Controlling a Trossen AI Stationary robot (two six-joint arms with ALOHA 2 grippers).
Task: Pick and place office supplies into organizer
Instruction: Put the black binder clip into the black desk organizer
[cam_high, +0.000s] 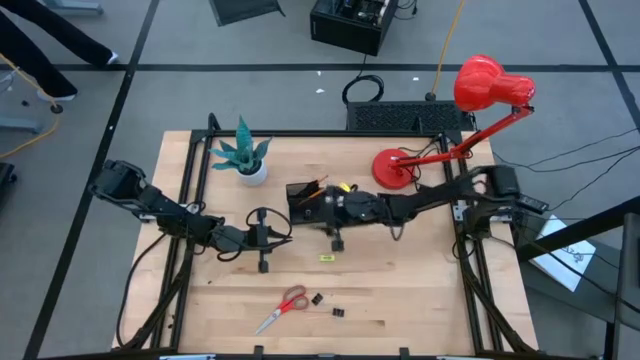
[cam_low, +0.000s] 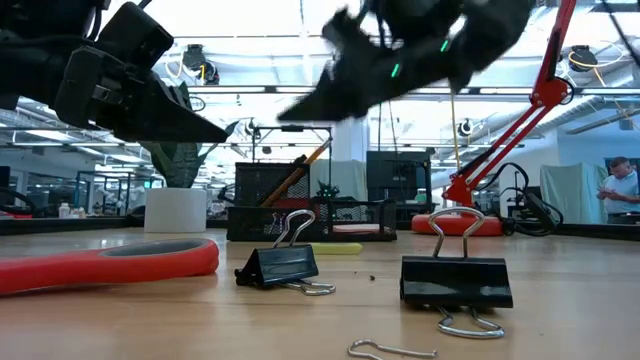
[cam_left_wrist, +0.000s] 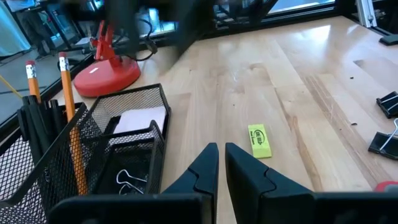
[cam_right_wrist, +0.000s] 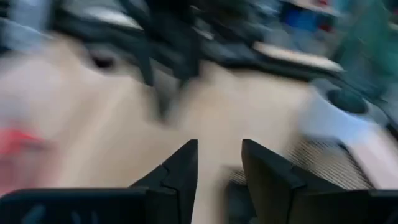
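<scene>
The job looks partly done. The organizer stands near the middle of the bench, between the plant and the lamp. In the left wrist view its mesh compartments already hold two orange pencils and dark pens upright in one cell, a pale pad in another, and a wire clip low in a third.

Still loose on the bench: the scissors near the front edge, two binder clips just beside them, and a yellow piece lying between them and the organizer.

The left gripper hangs just left of the organizer, its jaws narrow and holding nothing. The right gripper sits at the organizer's front right corner, jaws slightly apart and seemingly empty, though its own view is too blurred to be sure.
</scene>
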